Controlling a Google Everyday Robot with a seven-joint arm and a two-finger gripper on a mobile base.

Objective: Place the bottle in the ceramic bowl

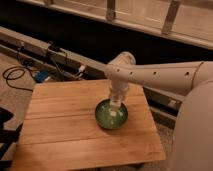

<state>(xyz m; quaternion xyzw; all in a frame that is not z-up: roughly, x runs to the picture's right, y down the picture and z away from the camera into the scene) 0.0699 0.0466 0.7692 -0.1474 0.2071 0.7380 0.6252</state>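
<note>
The ceramic bowl (102, 117), green inside with a dark rim, sits on the wooden table (60, 125) right of its middle. My gripper (116, 103) hangs from the white arm (150, 76) and points straight down into the bowl's far half. A small white shape (118, 114) lies inside the bowl right under the gripper. It looks like the bottle. I cannot tell whether the gripper still holds it.
Dark cables (20, 75) and a power strip (54, 49) lie on the floor behind the table's far left corner. A dark ledge (75, 35) runs along the back. My white body (195, 135) fills the right side.
</note>
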